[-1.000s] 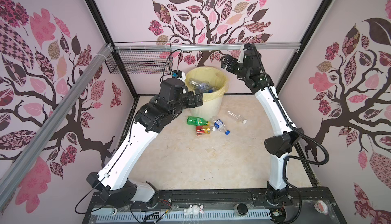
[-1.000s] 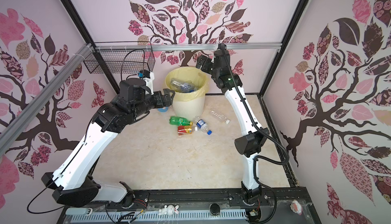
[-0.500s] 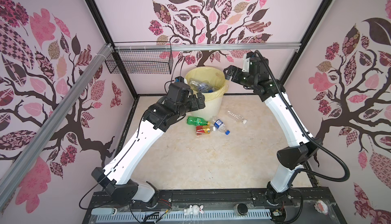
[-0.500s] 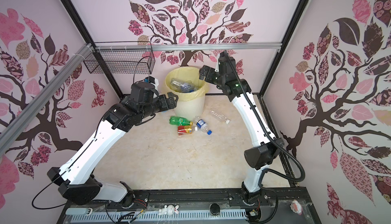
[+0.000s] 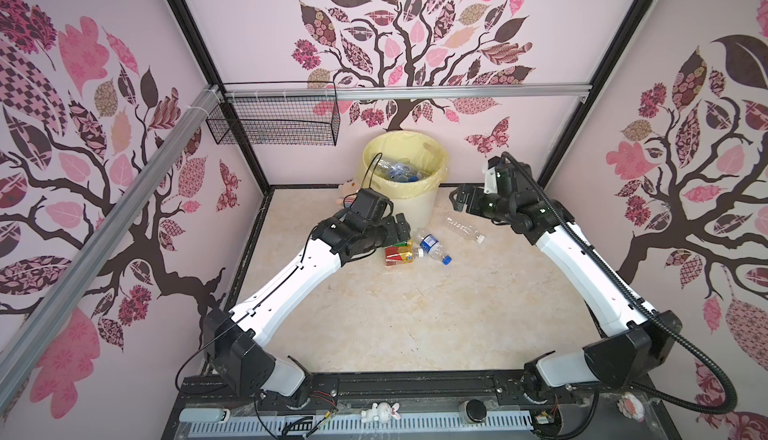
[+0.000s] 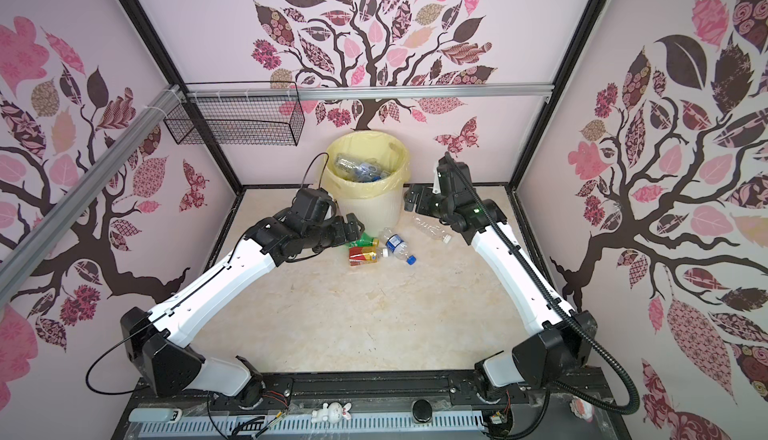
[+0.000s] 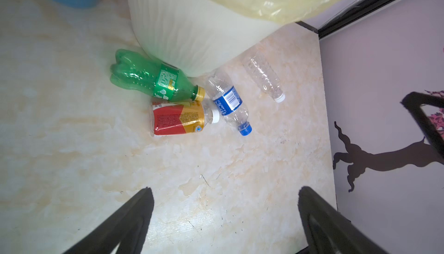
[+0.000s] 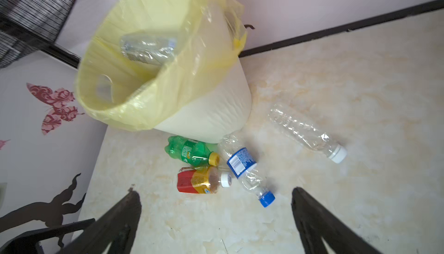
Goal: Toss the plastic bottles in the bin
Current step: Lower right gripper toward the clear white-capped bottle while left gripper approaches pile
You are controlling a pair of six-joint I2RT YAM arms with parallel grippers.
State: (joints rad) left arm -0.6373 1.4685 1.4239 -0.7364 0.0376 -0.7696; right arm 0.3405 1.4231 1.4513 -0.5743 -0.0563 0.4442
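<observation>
Floor [image 5: 415, 313]: four bottles [image 7: 227, 101] by bin [image 7: 192, 36]
Pincers: left gripper [image 7: 225, 189], right gripper [image 8: 215, 191] both wide, empty
Next: straddle one crosswise; clear rim

No legible text on bottle labels [image 7: 227, 102]

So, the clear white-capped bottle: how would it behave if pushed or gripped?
Lying on its side, the clear white-capped bottle probably rolls when nudged. It looks empty and crinkled: likely very light, and apt to buckle under squeezing.
</observation>
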